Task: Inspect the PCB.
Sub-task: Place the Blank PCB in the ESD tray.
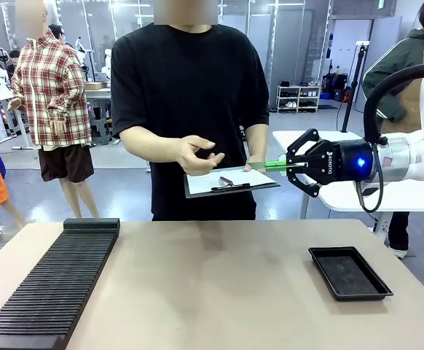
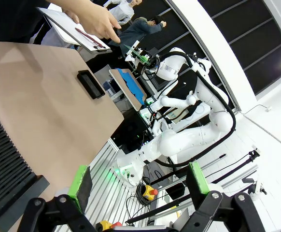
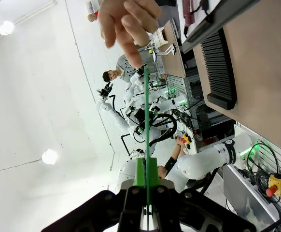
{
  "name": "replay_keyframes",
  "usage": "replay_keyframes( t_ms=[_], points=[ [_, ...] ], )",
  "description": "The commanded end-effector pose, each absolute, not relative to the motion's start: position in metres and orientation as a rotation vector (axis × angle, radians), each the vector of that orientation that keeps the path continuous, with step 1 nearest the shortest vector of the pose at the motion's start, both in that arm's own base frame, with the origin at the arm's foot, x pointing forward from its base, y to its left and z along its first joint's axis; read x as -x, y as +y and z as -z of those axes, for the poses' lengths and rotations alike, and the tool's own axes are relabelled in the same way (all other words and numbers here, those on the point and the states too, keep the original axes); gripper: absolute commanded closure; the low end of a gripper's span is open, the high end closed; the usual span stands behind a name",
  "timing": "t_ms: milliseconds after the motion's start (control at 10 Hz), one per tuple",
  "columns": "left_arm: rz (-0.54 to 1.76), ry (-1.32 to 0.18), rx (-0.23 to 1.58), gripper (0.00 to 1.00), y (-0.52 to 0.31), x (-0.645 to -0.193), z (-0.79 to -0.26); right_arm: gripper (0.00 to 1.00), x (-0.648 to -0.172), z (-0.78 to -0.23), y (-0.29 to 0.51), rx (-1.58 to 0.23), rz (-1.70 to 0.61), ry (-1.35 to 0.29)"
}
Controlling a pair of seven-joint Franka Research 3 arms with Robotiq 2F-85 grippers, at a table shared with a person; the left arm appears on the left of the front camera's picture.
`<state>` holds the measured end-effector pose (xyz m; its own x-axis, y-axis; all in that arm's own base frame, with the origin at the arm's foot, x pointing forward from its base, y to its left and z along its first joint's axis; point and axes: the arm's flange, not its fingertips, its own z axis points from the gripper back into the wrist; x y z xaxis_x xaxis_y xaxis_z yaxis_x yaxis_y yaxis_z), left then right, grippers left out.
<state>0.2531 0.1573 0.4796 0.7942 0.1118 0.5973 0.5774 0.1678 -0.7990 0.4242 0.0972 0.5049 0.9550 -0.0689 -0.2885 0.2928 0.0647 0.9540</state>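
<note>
While clamped edge-on between the pressed-together fingers of the right gripper (image 1: 291, 166), the PCB (image 1: 269, 165) hangs in mid-air above the far edge of the table (image 1: 219, 284), extended toward the person's hand (image 1: 197, 152) beside the clipboard (image 1: 230, 182). Seen from the right wrist camera as a thin green line (image 3: 145, 130) running from the green pads (image 3: 140, 176) up to the person's fingertips (image 3: 133, 53), which touch or nearly touch its far end.

Risks from this position:

- Slip or drop. Held by one short edge only; likely to pivot or fall if pulled or pressed by the hand before release is coordinated.
- Board flex. Thin and cantilevered; liable to bend or crack under sideways force at the free end.
- Contact with the person. Close to fingers and clipboard; any forward motion likely to jab the hand or knock the pen (image 1: 230, 187).
- Missed landing. Well apart from the black tray (image 1: 349, 273); a dropped board probably strikes bare table or floor.

Left gripper (image 2: 139, 186): fingers spread wide, holding nothing, hovering off the table's near corner beside the slotted black rack (image 2: 5, 159). No hazard judged from it at present.
</note>
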Motion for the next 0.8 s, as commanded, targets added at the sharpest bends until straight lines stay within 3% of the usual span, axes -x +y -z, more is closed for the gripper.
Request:
replay_keyframes(
  t_ms=[0,400,700],
  points=[
    [0.366,-0.622,1.373,0.0,0.158,-0.253,-0.483,1.0,-0.424,-0.507,0.098,-1.483,0.271,0.18],
    [0.366,-0.622,1.373,0.0,0.158,-0.253,-0.483,0.97,-0.408,-0.501,0.084,-1.333,0.184,0.115],
    [0.366,-0.622,1.373,0.0,0.158,-0.253,-0.483,0.97,-0.39,-0.501,0.027,-1.236,0.176,-0.072]
  ],
)
